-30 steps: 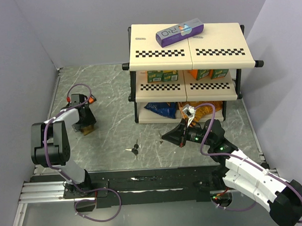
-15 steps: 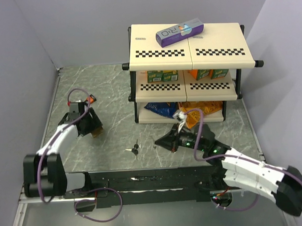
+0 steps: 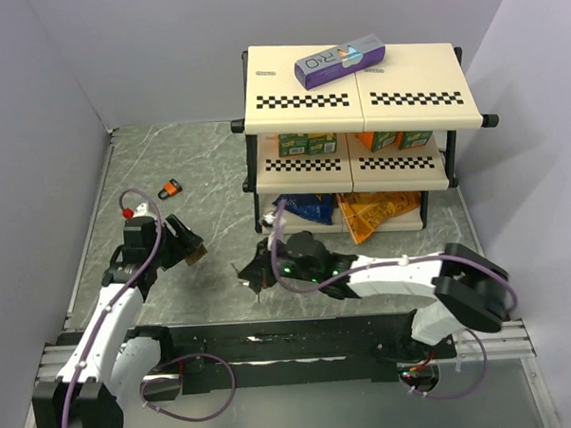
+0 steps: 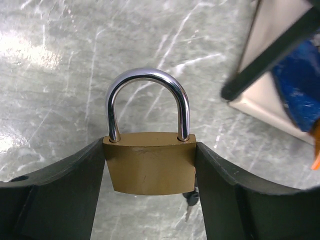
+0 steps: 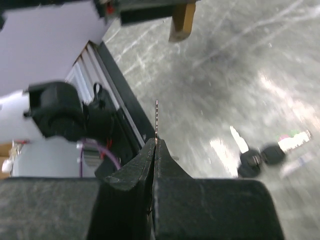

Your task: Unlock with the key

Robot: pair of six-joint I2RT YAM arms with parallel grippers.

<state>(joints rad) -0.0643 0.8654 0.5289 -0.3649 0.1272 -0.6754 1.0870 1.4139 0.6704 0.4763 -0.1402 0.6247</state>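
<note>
left pincer [image 3: 188, 250]: clamped on brass lock [image 4: 150, 167], shackle up | right pincer [image 5: 154, 150]: pinching key [image 5: 156, 117], blade forward, aimed toward lock | change: both arms swung inward; key and lock now near, still apart | next, likely: line blade up with keyhole

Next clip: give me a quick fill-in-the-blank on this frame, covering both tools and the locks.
1. The brass padlock in the left tool has its shackle ___ (open/closed).
2. The right tool is ___ (open/shut) on the key.
3. The small orange padlock lies nearer the ___ arm.
4. The purple box sits on the shelf's ___ tier.
Missing words: closed; shut; left; top.
</note>
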